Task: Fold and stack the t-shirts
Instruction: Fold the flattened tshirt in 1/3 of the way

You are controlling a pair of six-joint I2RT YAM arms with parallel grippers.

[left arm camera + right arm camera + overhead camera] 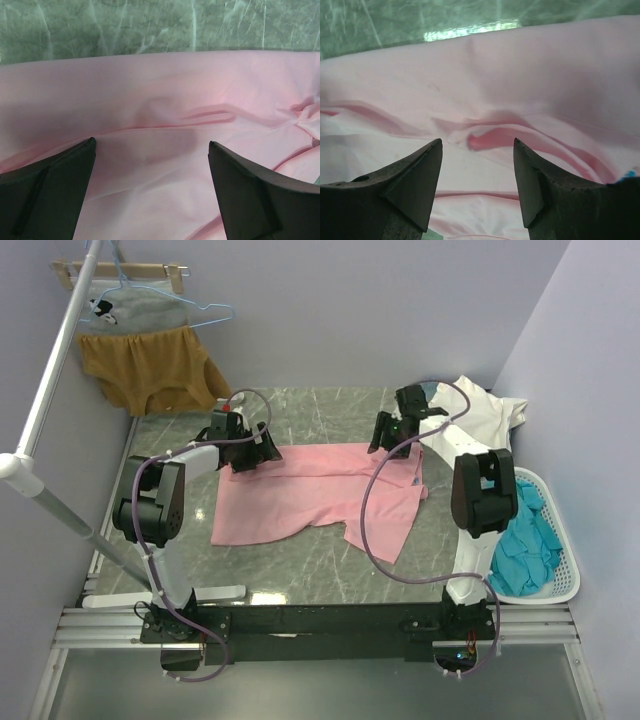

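Pink t-shirt [320,495] lies spread mid-way across the marble table [320,575], rumpled, one flap trailing toward the near right. Left gripper [245,452] sits over its far-left edge, jaws fully apart, nothing between them, flat cloth under the tips. Right gripper [385,435] is over the far-right edge, jaws partly apart, straddling a raised crease; no cloth pinched that I can see. My read: both arms are lined up on the far edge to pinch it and fold toward the near side. Risk: the right one grabs two layers at that crease. Cream-white t-shirt [480,415] is parked far right, teal t-shirts [525,540] wait in the white basket [565,585], probably to keep the fold area free. Mustard garment [150,370] on its hanger, far left, isn't in play.
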